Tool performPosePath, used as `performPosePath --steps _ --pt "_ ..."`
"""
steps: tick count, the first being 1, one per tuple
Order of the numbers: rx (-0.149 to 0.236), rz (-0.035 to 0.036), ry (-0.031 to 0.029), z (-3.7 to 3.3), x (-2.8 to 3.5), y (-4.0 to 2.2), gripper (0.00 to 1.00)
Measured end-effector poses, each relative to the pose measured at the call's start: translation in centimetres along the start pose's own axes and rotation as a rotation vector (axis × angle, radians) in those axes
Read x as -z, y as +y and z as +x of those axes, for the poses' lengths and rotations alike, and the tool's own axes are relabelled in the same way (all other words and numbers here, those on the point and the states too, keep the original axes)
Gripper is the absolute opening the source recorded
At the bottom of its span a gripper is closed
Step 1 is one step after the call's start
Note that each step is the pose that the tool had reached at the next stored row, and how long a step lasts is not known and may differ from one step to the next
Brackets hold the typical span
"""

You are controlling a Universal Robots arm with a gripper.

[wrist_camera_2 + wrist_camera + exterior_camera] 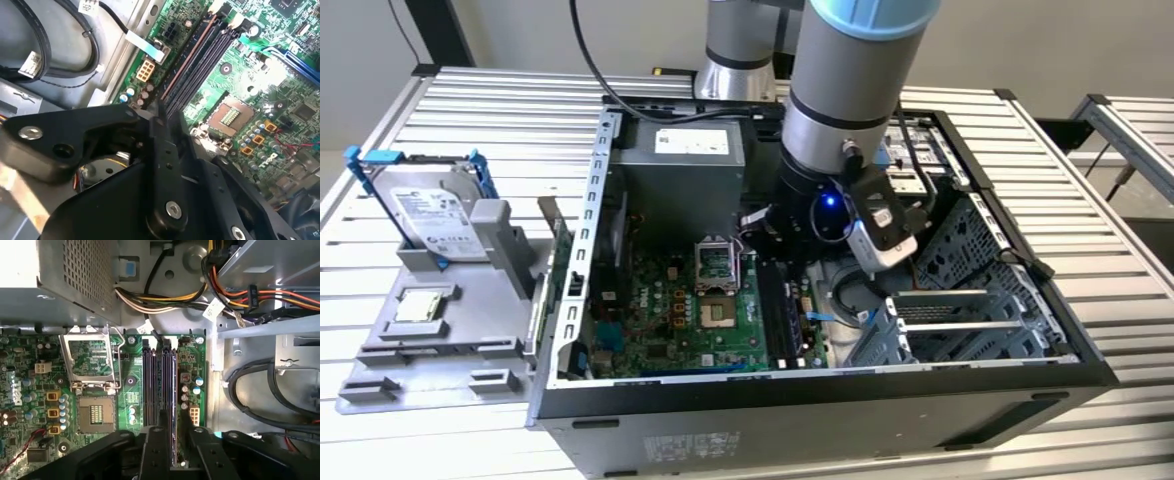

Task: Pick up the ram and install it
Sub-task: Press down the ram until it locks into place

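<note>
gripper [172,450] down inside pc case [587,250], fingers pinched on ram [173,405], stick edge-on and lined up along black slots [150,385] of motherboard [100,390], looks mid-seating

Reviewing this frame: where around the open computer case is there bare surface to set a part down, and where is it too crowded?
Bare slatted table lies beyond the hard drive in its grey holder, and again at the exterior view's right of the case. Inside is crowded: the arm's claw sits over the memory slots, cable bundles beside the motherboard.
</note>
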State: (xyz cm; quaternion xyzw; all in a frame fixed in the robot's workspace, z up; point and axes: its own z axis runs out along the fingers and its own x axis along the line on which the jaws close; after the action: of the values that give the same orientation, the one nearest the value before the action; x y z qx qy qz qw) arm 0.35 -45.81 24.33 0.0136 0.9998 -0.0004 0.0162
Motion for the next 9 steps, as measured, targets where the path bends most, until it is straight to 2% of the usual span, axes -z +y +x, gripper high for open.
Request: performPosePath --steps 9 --pt "0.0 0.0001 0.0 0.11 0.17 0.0 0.0"
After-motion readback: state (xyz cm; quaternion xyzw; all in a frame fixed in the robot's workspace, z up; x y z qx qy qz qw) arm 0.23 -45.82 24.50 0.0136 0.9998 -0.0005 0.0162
